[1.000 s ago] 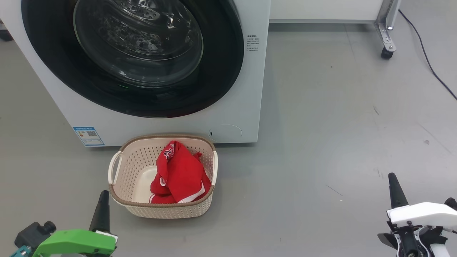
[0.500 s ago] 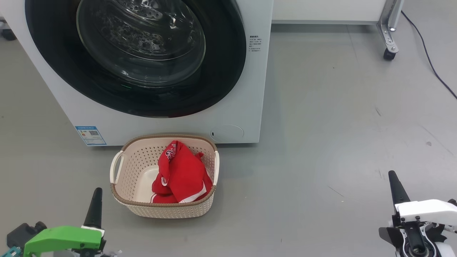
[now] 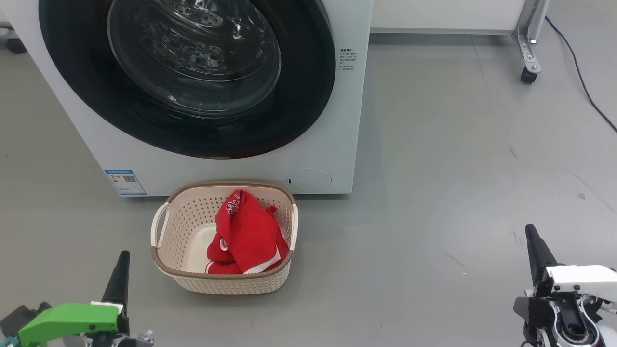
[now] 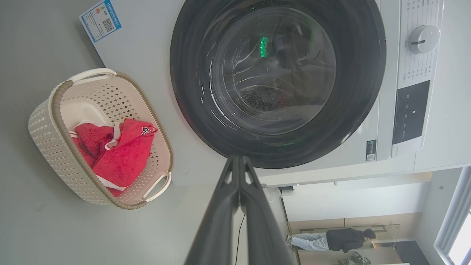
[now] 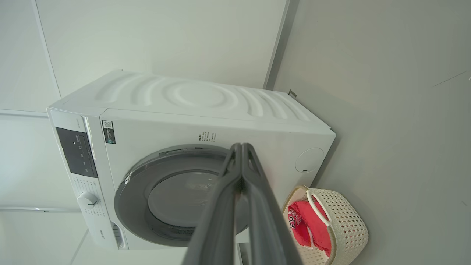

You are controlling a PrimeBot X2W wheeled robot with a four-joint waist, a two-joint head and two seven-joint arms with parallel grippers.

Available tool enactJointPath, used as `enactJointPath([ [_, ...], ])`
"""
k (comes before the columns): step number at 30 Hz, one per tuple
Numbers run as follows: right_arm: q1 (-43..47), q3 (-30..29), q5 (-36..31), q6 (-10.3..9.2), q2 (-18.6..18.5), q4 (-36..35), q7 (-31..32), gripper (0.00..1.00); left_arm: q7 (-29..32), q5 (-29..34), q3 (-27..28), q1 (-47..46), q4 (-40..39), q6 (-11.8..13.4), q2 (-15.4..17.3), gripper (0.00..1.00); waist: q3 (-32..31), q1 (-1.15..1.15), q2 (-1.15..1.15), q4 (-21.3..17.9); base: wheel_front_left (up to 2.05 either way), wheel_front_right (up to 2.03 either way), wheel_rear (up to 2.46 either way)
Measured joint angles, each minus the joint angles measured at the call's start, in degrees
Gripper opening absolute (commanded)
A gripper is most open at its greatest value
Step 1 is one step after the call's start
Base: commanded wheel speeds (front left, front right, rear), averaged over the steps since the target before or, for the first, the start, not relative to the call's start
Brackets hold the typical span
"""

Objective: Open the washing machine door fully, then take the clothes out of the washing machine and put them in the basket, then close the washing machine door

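Now the washing machine door (image 3: 193, 72) is shut, clothes (image 3: 248, 233) in the basket (image 3: 226, 184).
Left tool (image 3: 124, 254) and right tool (image 3: 529, 229): pressed together, empty; you'd find the fabric soft, light, so pinch a raised fold.

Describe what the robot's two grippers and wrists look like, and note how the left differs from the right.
Both the left gripper and the right gripper have long, dark fingers tapering to narrow tips. The left wrist wears a bright green cover. The right wrist wears a white cover above black parts and a round metallic joint.
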Motion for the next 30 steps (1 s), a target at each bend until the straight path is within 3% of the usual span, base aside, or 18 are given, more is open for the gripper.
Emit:
enactJointPath([
  [8,-0.7,-1.2,5.2,0.46,0.5,0.3,1.5,0.0,1.4,-5.4,1.2,-0.7,0.5,-0.4,0.2,0.0,-0.1,0.0,0.0,0.2,0.0,0.0,0.0],
  [30,-0.8,-1.3,5.4,0.47,0.6,0.4,1.5,0.0,1.4,-5.5,1.3,-0.9,1.0,-0.4,0.2,0.0,-0.1,0.0,0.0,0.2,0.0,0.0,0.0],
])
